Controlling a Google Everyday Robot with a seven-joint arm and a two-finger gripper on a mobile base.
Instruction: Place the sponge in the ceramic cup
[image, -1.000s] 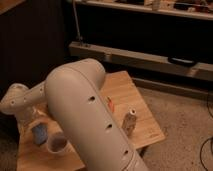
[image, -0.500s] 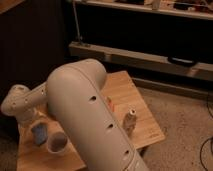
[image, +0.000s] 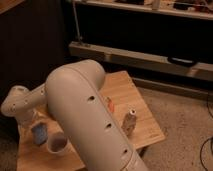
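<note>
Right beside the ceramic cup (image: 56, 144), on the side away from the bottle (image: 129, 121), the sponge (image: 39, 133) sits upright down at desk (image: 131, 90) level with its blue face to the camera. The two are close enough to nearly touch, but it's hard to say if they actually do. So the sponge is outside the cup, and no blue shows in the cup's dark inside.

What's changed over the last second? Honestly not much. Sponge and cup are in the same spots as a second ago, and only the arm's wrist end has drifted a hair closer to the cup. For the task that reads as no progress in that second, since the sponge has to end up inside the cup to count.

The tool (image: 31, 121) hangs just past the sponge, on the side away from the cup, low over the desk and mostly tucked under the wrist. It's spread wide, though not as wide as it goes, released, and no grip on the sponge shows. Whether it brushes the sponge is hidden.
</note>
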